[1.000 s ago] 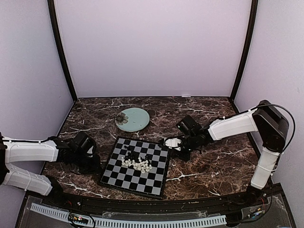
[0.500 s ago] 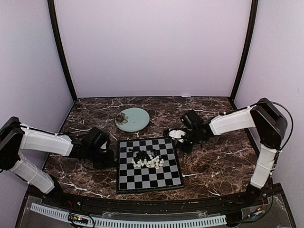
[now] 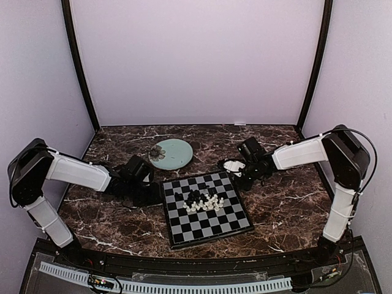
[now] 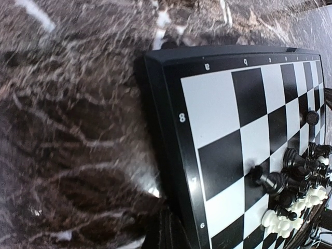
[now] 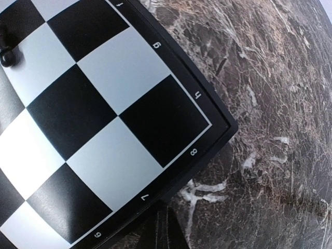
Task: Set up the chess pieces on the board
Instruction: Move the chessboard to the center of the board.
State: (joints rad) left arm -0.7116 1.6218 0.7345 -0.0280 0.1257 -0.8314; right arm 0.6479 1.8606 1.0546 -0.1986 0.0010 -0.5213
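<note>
The board [image 3: 202,231] lies skewed on the tabletop [image 3: 110,214], one corner towards the arms' bases. The chess pieces [image 3: 202,201], black and white mixed, sit bunched in a heap near its middle. Some lie on their sides, and none is on a home square.

The left gripper [image 3: 154,188] is closed and empty, its tip against the rim near the board's left corner. The right gripper [image 3: 237,174], also closed and holding nothing, meets the rim by the far right corner.

This looks like the step of squaring up the board, with sorting not yet begun. Next, one gripper likely has to come off the rim, open, and pinch a single piece from the edge of the heap without toppling its neighbours.

Beyond sits a round green plate [image 3: 176,153] with small dark bits [image 3: 158,153].
</note>
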